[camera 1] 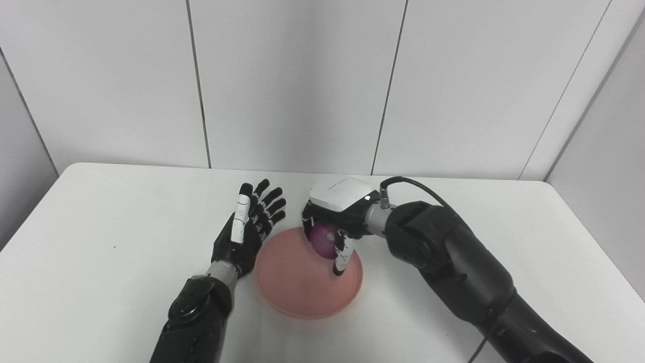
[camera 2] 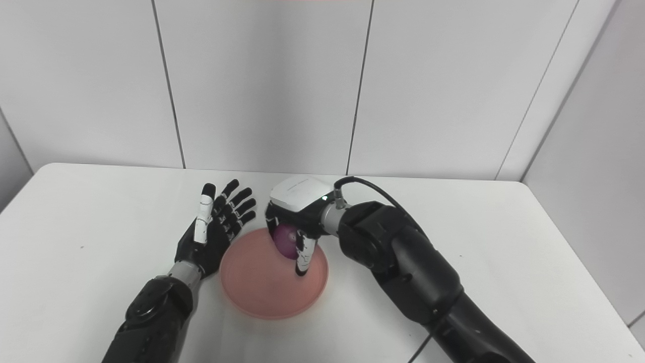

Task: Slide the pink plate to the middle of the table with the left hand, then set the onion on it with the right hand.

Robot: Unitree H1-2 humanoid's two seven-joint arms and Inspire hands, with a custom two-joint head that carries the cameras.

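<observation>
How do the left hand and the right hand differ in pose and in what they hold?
The left hand is open with its fingers spread and holds nothing; the right hand is shut on the purple onion. The left hand stands beside the left rim of the pink plate; the right hand is over the plate's far part. Both are mostly black with white parts.
</observation>
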